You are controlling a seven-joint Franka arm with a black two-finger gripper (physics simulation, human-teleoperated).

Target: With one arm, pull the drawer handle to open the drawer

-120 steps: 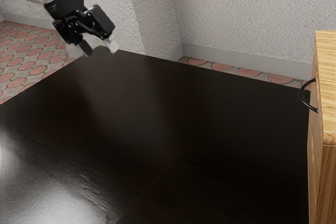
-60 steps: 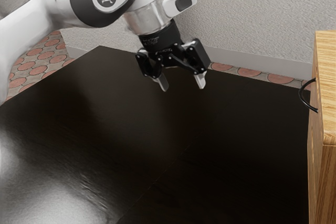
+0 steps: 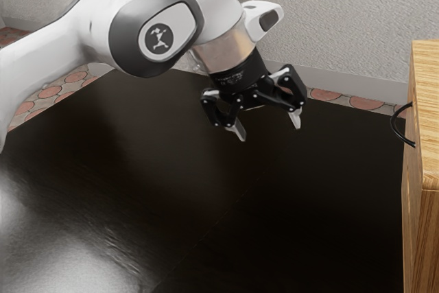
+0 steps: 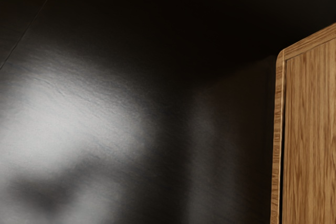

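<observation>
A light wooden drawer cabinet (image 3: pixel 422 169) stands at the exterior view's right edge, with a thin black wire handle (image 3: pixel 400 128) curving out of its face. My black gripper (image 3: pixel 267 127) hangs open above the dark table (image 3: pixel 137 190), well to the left of the handle, with nothing between its fingers. In the wrist view a corner of the wooden cabinet (image 4: pixel 307 135) rises from the glossy dark table (image 4: pixel 105 119).
Rough white walls (image 3: pixel 329 12) with a pale baseboard run behind the table. Patterned red floor tiles (image 3: pixel 48 90) show at the exterior view's left and along the back. My white arm (image 3: pixel 137 25) crosses the upper left.
My arm has swung from the exterior view's upper left toward the right and lower over the table, bringing the open gripper closer to the cabinet. The cabinet and handle have not moved.
</observation>
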